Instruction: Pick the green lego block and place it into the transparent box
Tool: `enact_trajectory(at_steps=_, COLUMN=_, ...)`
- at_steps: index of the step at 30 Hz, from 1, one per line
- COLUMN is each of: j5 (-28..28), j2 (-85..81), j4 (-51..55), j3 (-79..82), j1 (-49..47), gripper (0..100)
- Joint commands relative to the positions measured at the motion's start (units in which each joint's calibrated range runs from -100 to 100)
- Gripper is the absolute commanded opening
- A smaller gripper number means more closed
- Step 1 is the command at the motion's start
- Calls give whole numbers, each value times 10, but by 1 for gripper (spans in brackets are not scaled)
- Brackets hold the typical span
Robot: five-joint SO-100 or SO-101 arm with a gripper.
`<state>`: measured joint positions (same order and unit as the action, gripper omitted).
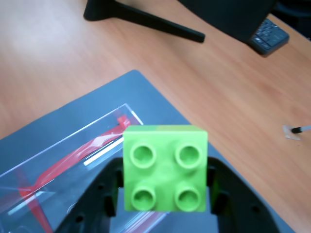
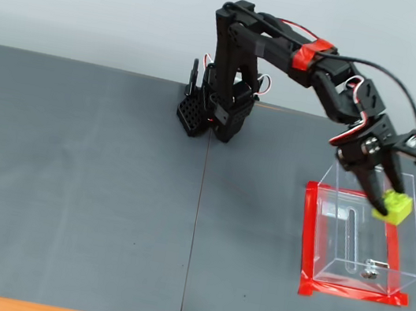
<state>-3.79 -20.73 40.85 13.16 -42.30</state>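
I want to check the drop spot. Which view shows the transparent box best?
The fixed view: the whole transparent box shows, with its red tape border and the green lego block in the gripper above it. The wrist view catches only part of one end, blurred, behind the block.

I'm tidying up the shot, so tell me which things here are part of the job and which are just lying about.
Part of the job:
- green lego block, held in the gripper over the box
- transparent box, edged with red tape

Just lying about:
- dark keyboard at the wrist view's top right
- black stand leg on the wooden table
- grey mats
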Motion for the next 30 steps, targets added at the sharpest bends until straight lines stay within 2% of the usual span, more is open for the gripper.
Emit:
enact_trajectory(at_steps=1, j5=0, j2=16, j4=1, j3=-12, j1=-14, gripper=2)
enact_trajectory(at_steps=30, j5=4, j2=92, j4=1, j3=-4, j1=-87, gripper=2)
